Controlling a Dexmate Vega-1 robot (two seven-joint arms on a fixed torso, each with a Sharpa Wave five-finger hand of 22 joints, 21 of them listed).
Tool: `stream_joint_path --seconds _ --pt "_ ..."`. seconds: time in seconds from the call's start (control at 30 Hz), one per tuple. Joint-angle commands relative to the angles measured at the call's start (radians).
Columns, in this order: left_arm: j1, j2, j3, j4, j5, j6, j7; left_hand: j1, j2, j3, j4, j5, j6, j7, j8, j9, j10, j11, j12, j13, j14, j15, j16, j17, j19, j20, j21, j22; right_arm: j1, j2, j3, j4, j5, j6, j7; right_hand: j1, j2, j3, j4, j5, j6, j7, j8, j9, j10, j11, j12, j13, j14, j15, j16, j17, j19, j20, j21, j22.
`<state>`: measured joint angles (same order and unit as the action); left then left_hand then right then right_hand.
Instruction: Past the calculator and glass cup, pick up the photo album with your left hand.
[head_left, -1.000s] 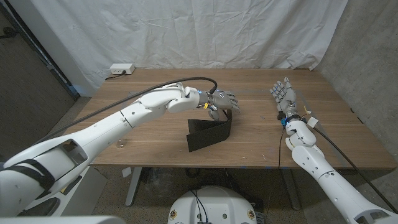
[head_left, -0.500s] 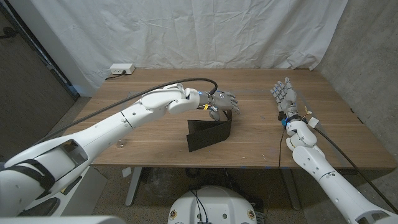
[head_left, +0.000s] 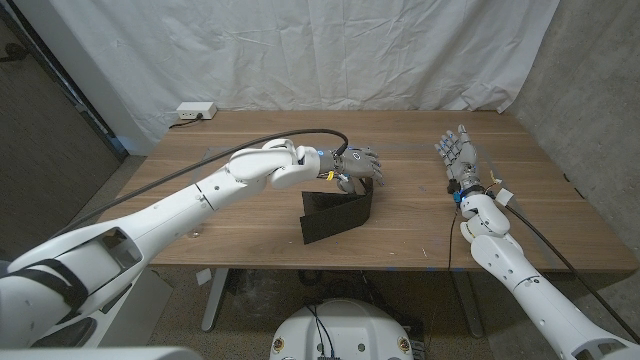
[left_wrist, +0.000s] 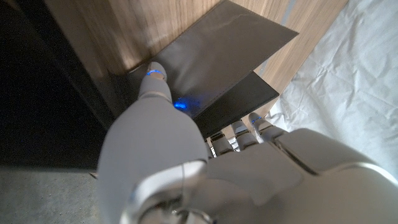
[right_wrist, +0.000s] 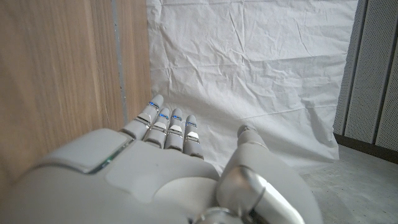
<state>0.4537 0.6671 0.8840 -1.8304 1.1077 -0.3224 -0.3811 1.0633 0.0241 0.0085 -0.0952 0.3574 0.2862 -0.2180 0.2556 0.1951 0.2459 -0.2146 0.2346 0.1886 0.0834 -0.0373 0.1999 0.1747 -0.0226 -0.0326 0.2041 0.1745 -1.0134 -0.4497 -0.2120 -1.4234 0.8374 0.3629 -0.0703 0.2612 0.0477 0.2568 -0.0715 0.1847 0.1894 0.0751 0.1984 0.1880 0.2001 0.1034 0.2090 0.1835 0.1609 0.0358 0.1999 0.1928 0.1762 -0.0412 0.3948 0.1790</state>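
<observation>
A brown wooden table (head_left: 250, 215) with lengthwise grain fills the middle of the head view. A wrinkled white sheet (head_left: 330, 50) hangs behind it, a dark panel (head_left: 45, 150) stands on the left and a grey wall (head_left: 590, 90) on the right. A white power strip (head_left: 194, 112) sits at the table's far left corner.

The album (head_left: 337, 215), dark and part-open, stands on its edges like a tent near the table's middle. The left hand (head_left: 358, 166) is over its far upper edge. In the left wrist view the thumb (left_wrist: 152, 87) lies against one cover while the fingertips (left_wrist: 256, 121) reach over the edge of the other cover, so the hand (left_wrist: 205, 168) straddles the album's top but has not yet closed on it, though the contact is partly hidden.

The right hand (head_left: 456, 152) is at the table's right side, well apart from the album, fingers straight and close together, holding nothing; the right wrist view shows them (right_wrist: 168, 124) extended along the wood.

Compared with a second ago, the left forearm has drawn slightly back and its elbow has shifted, the hand stays at the album's top, and the album and right hand have not moved.
</observation>
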Motion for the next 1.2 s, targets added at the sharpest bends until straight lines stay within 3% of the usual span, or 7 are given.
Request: stream_joint_path --seconds 0.03,0.3,0.73,0.9,1.03,1.1,1.2 --pt "0.001 -0.006 0.002 0.020 -0.013 0.001 0.045 0.006 0.018 0.006 0.003 -0.008 0.019 0.000 0.006 0.003 0.021 -0.001 0.004 0.003 0.022 -0.142 0.007 0.003 0.004 -0.016 0.005 0.005 0.000 -0.002 0.001 0.003 0.002 -0.001 0.003 -0.002 0.006 0.000 -0.005 -0.001 0.007 0.003 0.001 0.004 0.009 0.001 0.006 0.003 0.008 0.001 0.005 0.003 0.007 -0.009 -0.006 0.002" --pt "0.009 -0.011 -0.014 0.052 -0.072 0.000 0.102 -0.008 0.017 -0.012 0.013 -0.021 0.067 0.000 0.008 0.003 0.079 -0.001 0.004 0.004 0.078 -0.147 0.010 0.002 0.026 -0.025 0.007 0.005 -0.003 -0.004 0.002 0.002 0.005 0.000 0.010 0.000 0.008 0.001 -0.006 0.000 0.006 0.003 0.001 0.004 0.012 0.002 0.007 0.003 0.018 -0.005 0.008 0.003 0.023 -0.011 -0.004 0.002" --pt "0.026 -0.007 -0.015 0.059 -0.070 0.012 0.181 0.039 0.052 -0.009 0.001 -0.043 0.198 -0.001 0.028 0.002 0.228 -0.004 0.003 0.005 0.173 -0.158 0.003 0.002 0.069 -0.042 0.007 0.005 -0.004 -0.007 0.004 0.000 0.008 -0.003 0.012 0.004 0.008 0.002 -0.010 0.000 0.006 0.005 0.000 0.004 0.018 0.003 0.008 0.003 0.023 -0.006 0.008 0.002 0.033 -0.013 -0.005 0.002" --pt "0.020 -0.010 -0.010 0.054 -0.074 0.022 0.149 0.060 0.069 -0.007 -0.005 -0.061 0.286 -0.003 0.044 0.001 0.302 -0.004 -0.002 0.006 0.203 -0.164 -0.005 0.003 0.084 -0.045 0.005 0.005 -0.002 -0.007 0.004 0.004 0.011 -0.004 0.017 0.005 0.008 0.002 -0.011 0.000 0.007 0.005 0.001 0.004 0.018 0.004 0.008 0.003 0.025 -0.004 0.008 0.002 0.034 -0.012 -0.007 0.002" --pt "0.031 -0.021 -0.018 0.065 -0.095 0.052 0.142 0.063 0.074 -0.007 -0.004 -0.066 0.303 -0.002 0.045 0.001 0.320 -0.004 -0.004 0.006 0.222 -0.160 -0.001 0.004 0.090 -0.047 0.005 0.005 0.002 -0.006 0.003 0.010 0.011 -0.005 0.020 0.004 0.008 0.002 -0.011 0.000 0.007 0.005 0.001 0.004 0.017 0.004 0.007 0.003 0.026 -0.005 0.008 0.002 0.034 -0.011 -0.008 0.002" --pt "0.035 -0.024 -0.021 0.070 -0.120 0.065 0.123 0.077 0.077 -0.008 -0.009 -0.080 0.364 -0.005 0.054 -0.001 0.383 -0.005 -0.007 0.007 0.241 -0.159 -0.006 0.004 0.096 -0.050 0.003 0.005 0.005 -0.005 0.002 0.014 0.014 -0.006 0.025 0.004 0.008 0.002 -0.011 0.000 0.006 0.005 0.001 0.004 0.017 0.004 0.007 0.003 0.025 -0.004 0.007 0.002 0.035 -0.011 -0.008 0.002" --pt "0.037 -0.009 -0.010 0.063 -0.072 0.065 0.163 0.086 0.091 -0.003 -0.010 -0.085 0.395 -0.001 0.060 0.000 0.407 -0.004 -0.008 0.008 0.256 -0.161 -0.003 0.005 0.102 -0.049 0.004 0.005 0.009 -0.004 0.001 0.018 0.013 -0.006 0.025 0.004 0.008 0.002 -0.011 0.000 0.007 0.004 0.001 0.004 0.017 0.004 0.007 0.003 0.026 -0.005 0.007 0.002 0.035 -0.011 -0.009 0.002"
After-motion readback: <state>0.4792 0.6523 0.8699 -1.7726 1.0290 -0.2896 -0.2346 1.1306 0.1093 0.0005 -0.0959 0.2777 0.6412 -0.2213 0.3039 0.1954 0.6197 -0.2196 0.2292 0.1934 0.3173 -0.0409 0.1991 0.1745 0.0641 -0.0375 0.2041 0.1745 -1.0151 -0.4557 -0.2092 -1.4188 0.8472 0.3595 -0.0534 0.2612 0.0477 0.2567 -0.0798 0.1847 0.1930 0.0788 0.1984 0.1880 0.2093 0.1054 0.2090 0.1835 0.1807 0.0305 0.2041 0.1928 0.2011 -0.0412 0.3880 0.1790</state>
